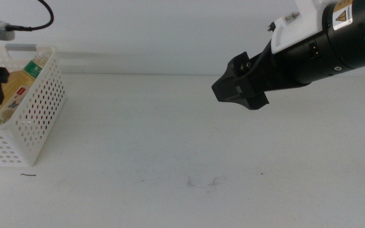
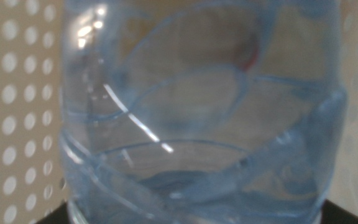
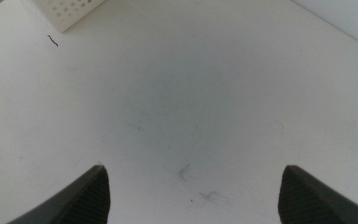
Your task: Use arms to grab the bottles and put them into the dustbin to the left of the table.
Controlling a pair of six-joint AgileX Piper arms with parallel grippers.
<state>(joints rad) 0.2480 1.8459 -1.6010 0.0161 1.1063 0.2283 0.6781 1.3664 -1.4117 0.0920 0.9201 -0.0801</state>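
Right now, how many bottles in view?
2. Yellow juice bottle lies in the dustbin; clear water bottle fills the left wrist view, over the dustbin. Others may be hidden inside.

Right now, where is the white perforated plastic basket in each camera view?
Middle view: the white perforated plastic basket sits at the picture's left edge on the white tabletop.
Left wrist view: its holed wall shows behind the clear water bottle.
Right wrist view: only a corner shows.
Shared landmark: the small dark squiggle beside its corner.
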